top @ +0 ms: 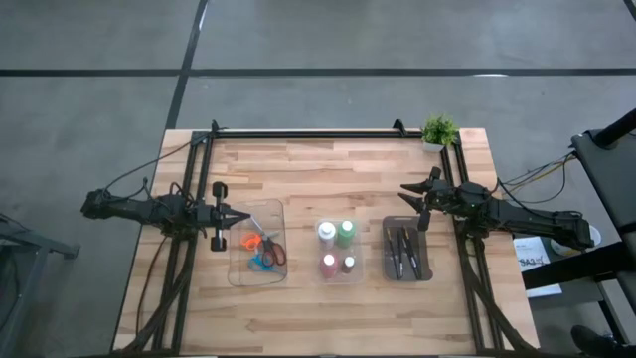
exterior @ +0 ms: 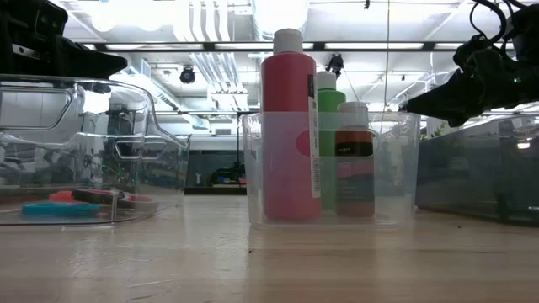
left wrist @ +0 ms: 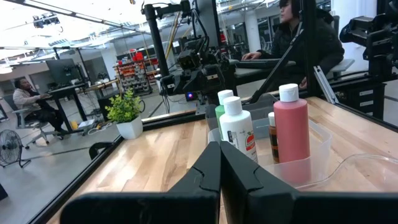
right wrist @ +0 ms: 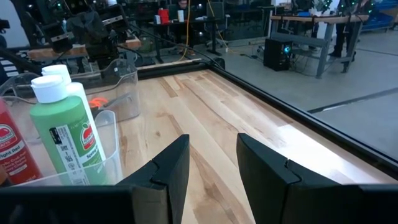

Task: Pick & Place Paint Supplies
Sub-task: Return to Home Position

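Four paint bottles stand upright in a small clear tray (top: 336, 270) at mid-table: white (top: 326, 232), green (top: 346, 231), red (top: 328, 264) and brownish (top: 349, 264). Scissors with red, orange and blue handles (top: 263, 249) lie in a clear tray (top: 243, 276) to the left. Thin dark paintbrushes (top: 405, 249) lie in a dark grey tray (top: 425, 270) to the right. My left gripper (top: 240, 217) hovers shut over the scissors tray's left edge and points level at the bottles (left wrist: 292, 134). My right gripper (top: 412, 196) stands open above the grey tray's far end, with nothing between its fingers (right wrist: 168, 171).
A small green potted plant (top: 438, 131) stands at the table's far right corner. Black frame rails (top: 298, 133) run along the far edge and both sides. Bare wood lies along the near edge and between the trays and the far rail. A person sits beyond the table (left wrist: 311, 31).
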You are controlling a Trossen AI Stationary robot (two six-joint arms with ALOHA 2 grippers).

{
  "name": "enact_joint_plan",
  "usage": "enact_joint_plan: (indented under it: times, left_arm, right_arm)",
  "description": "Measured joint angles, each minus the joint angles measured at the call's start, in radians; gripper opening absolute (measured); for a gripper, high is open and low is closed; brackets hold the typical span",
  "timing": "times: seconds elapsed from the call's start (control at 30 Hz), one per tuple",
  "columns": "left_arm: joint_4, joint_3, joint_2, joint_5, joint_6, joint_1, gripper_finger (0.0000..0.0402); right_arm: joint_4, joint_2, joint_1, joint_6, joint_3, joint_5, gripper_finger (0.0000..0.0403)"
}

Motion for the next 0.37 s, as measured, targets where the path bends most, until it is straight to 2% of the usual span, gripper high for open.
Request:
enact_joint_plan:
  times: [0.37]
  left_arm:
    - [0.0, 0.0, 0.0, 0.0, 0.0, 0.0, 0.0]
  right_arm:
    - [0.0, 0.0, 0.0, 0.003, 0.0, 0.0, 0.0131]
